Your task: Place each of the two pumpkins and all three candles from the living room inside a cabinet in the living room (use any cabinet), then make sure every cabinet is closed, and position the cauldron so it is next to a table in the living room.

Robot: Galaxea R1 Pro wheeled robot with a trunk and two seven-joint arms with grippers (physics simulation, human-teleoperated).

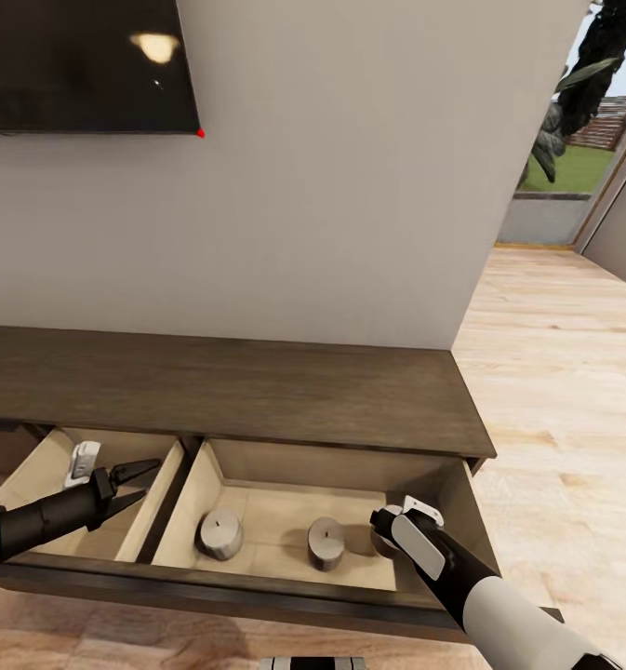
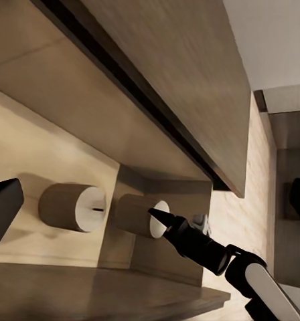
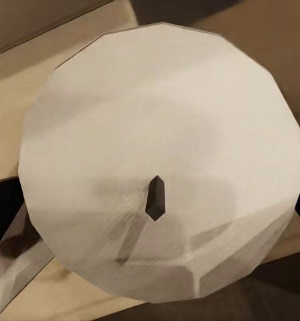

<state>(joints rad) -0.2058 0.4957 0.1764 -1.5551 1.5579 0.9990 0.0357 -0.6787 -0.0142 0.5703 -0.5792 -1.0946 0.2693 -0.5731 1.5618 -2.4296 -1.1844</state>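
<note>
The cabinet (image 1: 257, 391) has its drawers pulled out. Two candles (image 1: 220, 534) (image 1: 326, 542) stand in the right drawer. The right gripper (image 1: 387, 532) reaches down in there over a third candle (image 3: 160, 160), and I cannot tell if it is pinching. The left gripper (image 1: 136, 481) hangs over the left drawer, fingers apart, holding nothing.

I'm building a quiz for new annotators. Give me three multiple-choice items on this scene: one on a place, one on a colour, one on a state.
1. Where do the two free-standing candles stand? A on the cabinet top; B in the pulled-out drawer; C on the floor.
2. The drawer's inside is: A pale beige; B red; C black.
3. The left gripper's jaws are: A shut on a candle; B open; C shut on nothing.
Key: B, they sit on the drawer floor; A, its panels look pale beige; B, its fingers stand apart.
</note>
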